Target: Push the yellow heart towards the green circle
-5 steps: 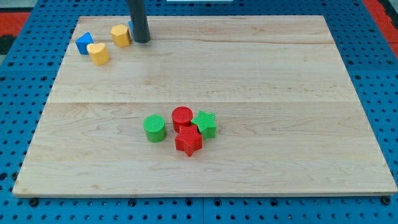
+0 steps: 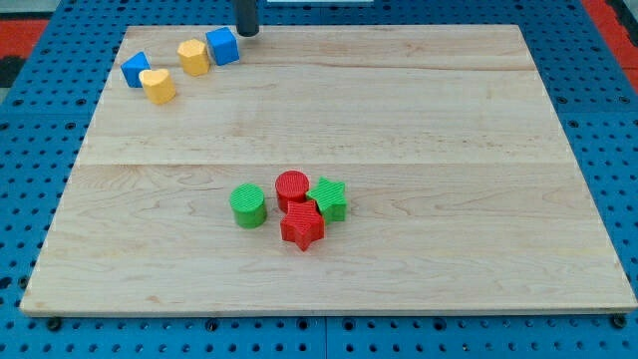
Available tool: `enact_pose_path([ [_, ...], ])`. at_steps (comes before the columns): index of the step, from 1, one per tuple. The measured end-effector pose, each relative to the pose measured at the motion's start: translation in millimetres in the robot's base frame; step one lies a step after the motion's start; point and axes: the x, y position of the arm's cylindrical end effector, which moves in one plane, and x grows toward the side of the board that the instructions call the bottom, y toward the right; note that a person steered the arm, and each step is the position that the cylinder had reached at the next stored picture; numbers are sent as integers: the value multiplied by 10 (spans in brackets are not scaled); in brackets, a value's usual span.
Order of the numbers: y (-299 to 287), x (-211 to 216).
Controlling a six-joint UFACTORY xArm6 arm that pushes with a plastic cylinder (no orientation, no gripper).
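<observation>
We are seeing my tip (image 2: 246,32) sitting at the tabletop's (image 2: 449,150) twelve-o'clock edge, just beside the blue cube (image 2: 223,46), with the yellow heart (image 2: 158,86) lying toward ten o'clock of the green circle (image 2: 248,205).

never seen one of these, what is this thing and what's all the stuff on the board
This is a single camera view looking down at a pale wooden board on a blue pegboard table. The dark rod at the view's top is the end of a robot arm; it has no grasping tool and holds nothing, it only pushes blocks with my tip. My tip sits just to the right of and above the blue cube. Beside that lie a yellow rounded block, the yellow heart and a second blue block. Near the middle are the green circle, a red circle, a red star and a green star.
</observation>
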Motion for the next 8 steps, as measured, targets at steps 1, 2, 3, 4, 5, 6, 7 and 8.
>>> enact_pose_path([
  [1,-25,133],
  [2,-129,323],
  [3,-249,-73],
  [4,-337,-157],
  [5,-675,-138],
  [6,-1385,7],
  [7,-1658,343],
  [8,-1601,668],
])
